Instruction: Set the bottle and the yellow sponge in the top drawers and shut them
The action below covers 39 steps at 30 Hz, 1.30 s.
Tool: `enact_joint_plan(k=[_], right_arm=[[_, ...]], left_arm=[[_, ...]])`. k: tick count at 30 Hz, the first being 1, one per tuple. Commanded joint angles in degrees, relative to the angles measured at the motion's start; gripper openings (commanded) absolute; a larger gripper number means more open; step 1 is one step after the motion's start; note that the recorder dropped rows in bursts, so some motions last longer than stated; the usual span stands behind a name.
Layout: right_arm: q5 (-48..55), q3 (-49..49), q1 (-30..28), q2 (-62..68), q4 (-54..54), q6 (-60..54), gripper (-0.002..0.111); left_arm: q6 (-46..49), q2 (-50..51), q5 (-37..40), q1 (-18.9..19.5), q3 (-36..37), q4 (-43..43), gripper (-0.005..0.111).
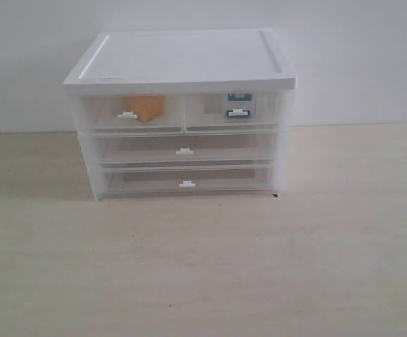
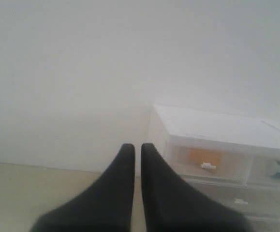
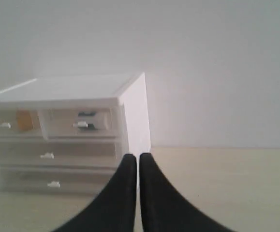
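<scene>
My left fingers (image 2: pixel 120 179) are pressed nearly tip to tip, with only a thin slit between them and nothing in it. My right fingers (image 3: pixel 125 179) are closed the same way, tip against tip, and hold nothing. Both pairs hang in the air above the pale counter (image 1: pixel 203 267), touching nothing.

Ahead of both pairs, well apart from them, the white-topped cabinet (image 1: pixel 182 60) stands on the counter. It sits forward of my left fingers and over toward my right arm's side. From my right fingers it is forward and over toward my left arm's side, so it lies between the two, farther out.

Its two full-width drawers (image 1: pixel 140 151) are the lower ones, stacked one above the other, each with a small white handle (image 1: pixel 184 151) at its middle. Above them are the top drawers (image 1: pixel 210 119), side by side under the lid, their clear fronts in line with the frame, so both look pushed in.

The yellow sponge (image 1: pixel 147 107) lies inside the top drawer on my left fingers' side, seen through the plastic just behind its handle. The bottle (image 1: pixel 240 104) is inside the top drawer on my right fingers' side. Only its blue-teal band shows clearly through the front.

Beyond the cabinet is a plain white wall (image 1: pixel 351 63).
</scene>
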Motion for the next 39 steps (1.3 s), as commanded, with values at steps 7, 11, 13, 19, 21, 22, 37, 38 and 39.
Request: enact_joint_plan(k=[7, 11, 13, 19, 21, 22, 37, 38, 39], right_arm=[[0.76, 6.83, 0.08, -0.11, -0.38, -0.05, 0.0], [1.26, 6.83, 0.08, -0.11, -0.38, -0.05, 0.0], [1.26, 6.83, 0.08, -0.11, -0.38, -0.05, 0.0], [1.26, 6.83, 0.08, -0.11, -0.38, -0.05, 0.0], [1.26, 6.83, 0.08, -0.11, -0.38, -0.05, 0.0], [1.26, 6.83, 0.08, -0.11, -0.38, -0.05, 0.0], [1.25, 6.83, 0.08, -0.11, -0.38, 0.06, 0.0], [1.25, 6.83, 0.08, -0.11, -0.38, 0.06, 0.0], [1.25, 6.83, 0.08, -0.11, -0.38, 0.06, 0.0]], left_arm=[[0.29, -0.09, -8.74, -0.16, 9.23, -0.2, 0.004], [0.29, -0.09, -8.72, -0.16, 10.61, -0.2, 0.004], [0.29, -0.09, -8.72, -0.16, 10.61, -0.2, 0.004], [0.29, -0.09, -8.72, -0.16, 10.61, -0.2, 0.004], [0.29, -0.09, -8.72, -0.16, 10.61, -0.2, 0.004], [0.29, -0.09, -8.72, -0.16, 10.61, -0.2, 0.004], [12.39, -0.09, -8.16, 0.04, 15.58, -6.1, 0.004], [12.9, -0.09, -8.16, 0.04, 15.92, -7.08, 0.004], [12.9, -0.09, -8.16, 0.04, 15.92, -7.08, 0.004]])
